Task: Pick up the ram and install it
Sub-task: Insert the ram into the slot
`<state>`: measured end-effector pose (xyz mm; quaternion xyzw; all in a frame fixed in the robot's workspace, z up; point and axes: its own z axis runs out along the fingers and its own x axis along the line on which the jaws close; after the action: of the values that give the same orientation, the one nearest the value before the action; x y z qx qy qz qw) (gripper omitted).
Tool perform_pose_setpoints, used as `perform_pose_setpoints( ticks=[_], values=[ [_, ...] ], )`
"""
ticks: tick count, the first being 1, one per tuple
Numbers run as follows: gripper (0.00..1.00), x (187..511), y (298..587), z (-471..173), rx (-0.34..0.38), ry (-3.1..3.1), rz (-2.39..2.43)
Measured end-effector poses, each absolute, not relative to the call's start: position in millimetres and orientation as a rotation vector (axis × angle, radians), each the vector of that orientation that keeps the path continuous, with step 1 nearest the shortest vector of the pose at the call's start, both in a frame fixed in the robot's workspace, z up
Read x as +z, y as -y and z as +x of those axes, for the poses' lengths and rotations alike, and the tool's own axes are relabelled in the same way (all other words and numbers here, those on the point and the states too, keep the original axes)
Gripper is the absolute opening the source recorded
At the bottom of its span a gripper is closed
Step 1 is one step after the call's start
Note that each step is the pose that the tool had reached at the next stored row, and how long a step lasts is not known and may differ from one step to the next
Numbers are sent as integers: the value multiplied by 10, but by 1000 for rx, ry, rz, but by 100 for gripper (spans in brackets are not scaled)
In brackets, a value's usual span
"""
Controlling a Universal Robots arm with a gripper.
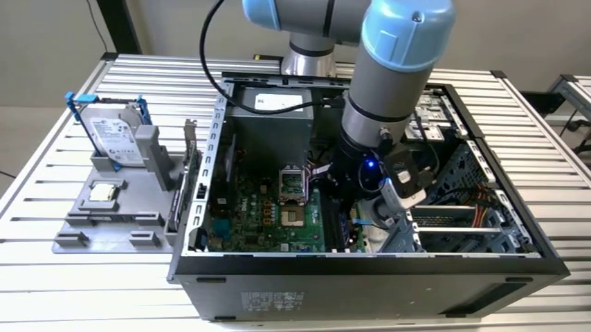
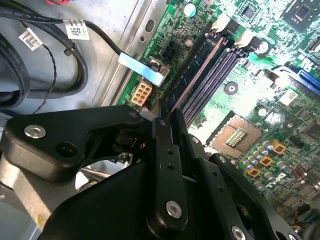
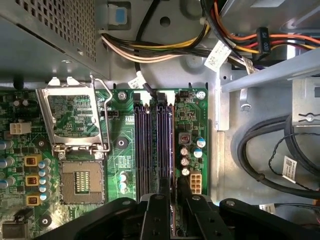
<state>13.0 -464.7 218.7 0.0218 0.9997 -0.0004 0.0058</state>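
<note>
Exterior view stands off the slatted metal bench (image 1: 83, 277), looking down at an angle into the open black computer case (image 1: 369, 266), mid-distance. First wrist view looks straight down, close, over the green motherboard (image 3: 120, 150) with its black memory slots (image 3: 152, 145). Second wrist view looks obliquely along those slots, very close, past the black hand (image 2: 162, 122). Both wrist views share slots, the square processor socket (image 3: 81, 181) and the hand.

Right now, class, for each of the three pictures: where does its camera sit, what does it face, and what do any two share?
Exterior view: off the arm, above the table, facing the open computer case; the arm reaches in.
First wrist view: on the wrist, facing the motherboard; end effector in the foreground.
Second wrist view: on the wrist, slanting along the ram; end effector over it.
Shared: both wrist views show the empty processor socket.
</note>
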Motion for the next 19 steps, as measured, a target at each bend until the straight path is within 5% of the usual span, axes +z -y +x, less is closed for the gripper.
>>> perform_pose_setpoints(
  ticks=[15,16,19],
  values=[
    [100,2438,4646,129,-7,-3129,68],
    [0,2439,4646,129,-7,-3129,68],
    [0,2439,4647,128,-7,-3129,68]
  ],
)
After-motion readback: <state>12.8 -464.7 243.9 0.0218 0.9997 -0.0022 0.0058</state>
